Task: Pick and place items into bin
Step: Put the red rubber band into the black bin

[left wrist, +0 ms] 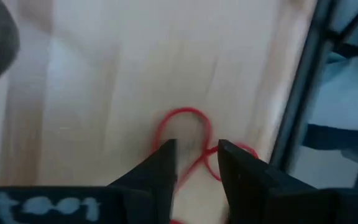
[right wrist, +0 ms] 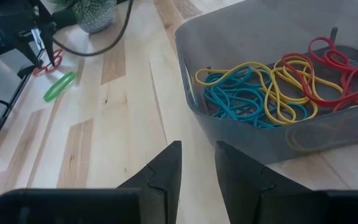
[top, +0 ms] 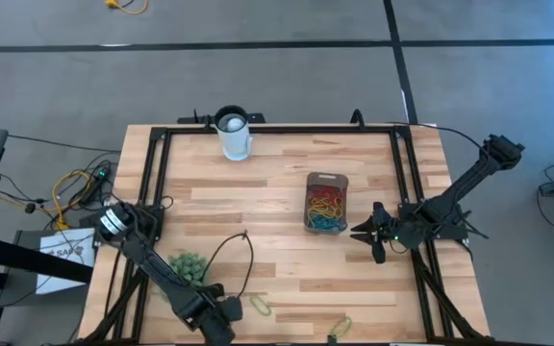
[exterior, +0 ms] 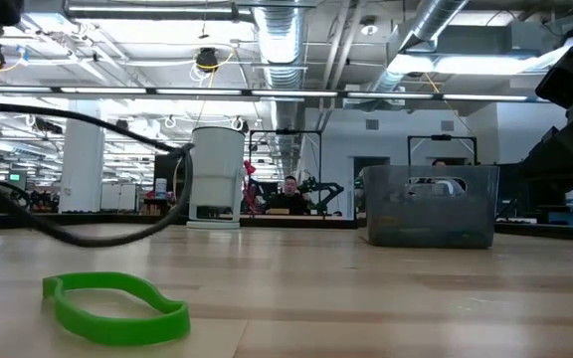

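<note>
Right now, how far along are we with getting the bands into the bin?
Partly done. The bin already holds yellow, blue and red bands. In hand: the left gripper, open, sits over a red band at the table's near edge, not yet gripped. Left: that red band, the green band and another loop nearby. The right gripper waits open beside the bin.

Both arms are dark, near-black, built of slim jointed links. The left arm [top: 152, 264] carries a silver-white ring at one joint and a thin black cable [top: 234, 252] looping off it. The right arm [top: 450, 207] shows a small green light by its wrist. Each gripper has 2 matte black wedge-shaped fingers [left wrist: 166, 168]; pale lettering marks the left gripper's body [left wrist: 42, 205].
</note>
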`<act>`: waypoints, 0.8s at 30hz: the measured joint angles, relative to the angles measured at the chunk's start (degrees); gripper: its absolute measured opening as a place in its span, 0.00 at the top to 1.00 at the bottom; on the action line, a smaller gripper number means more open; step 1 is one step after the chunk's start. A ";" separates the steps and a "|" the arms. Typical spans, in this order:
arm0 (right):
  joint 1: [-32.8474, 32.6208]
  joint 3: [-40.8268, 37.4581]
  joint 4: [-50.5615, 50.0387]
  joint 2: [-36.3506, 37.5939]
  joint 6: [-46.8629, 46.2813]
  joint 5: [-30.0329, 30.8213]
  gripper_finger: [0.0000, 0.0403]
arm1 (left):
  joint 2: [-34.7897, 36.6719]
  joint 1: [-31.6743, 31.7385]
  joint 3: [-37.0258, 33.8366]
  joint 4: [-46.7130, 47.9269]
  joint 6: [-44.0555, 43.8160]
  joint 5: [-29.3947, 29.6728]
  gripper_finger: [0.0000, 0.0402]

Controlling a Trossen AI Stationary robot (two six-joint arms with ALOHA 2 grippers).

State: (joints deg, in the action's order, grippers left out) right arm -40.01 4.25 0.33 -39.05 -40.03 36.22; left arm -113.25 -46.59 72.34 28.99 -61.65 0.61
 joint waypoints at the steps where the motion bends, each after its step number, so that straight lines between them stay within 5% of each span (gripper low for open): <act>1: 0.00 0.00 0.03 0.00 -0.01 0.09 0.77 | -0.44 0.09 0.39 0.29 0.40 -0.56 0.72; 24: 0.00 0.00 0.06 0.00 -0.02 0.11 0.77 | -1.95 -3.43 0.43 0.63 -6.42 4.30 0.73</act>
State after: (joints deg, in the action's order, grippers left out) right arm -40.01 4.25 0.39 -39.05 -40.05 36.34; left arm -115.20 -50.01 72.77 29.62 -68.07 4.90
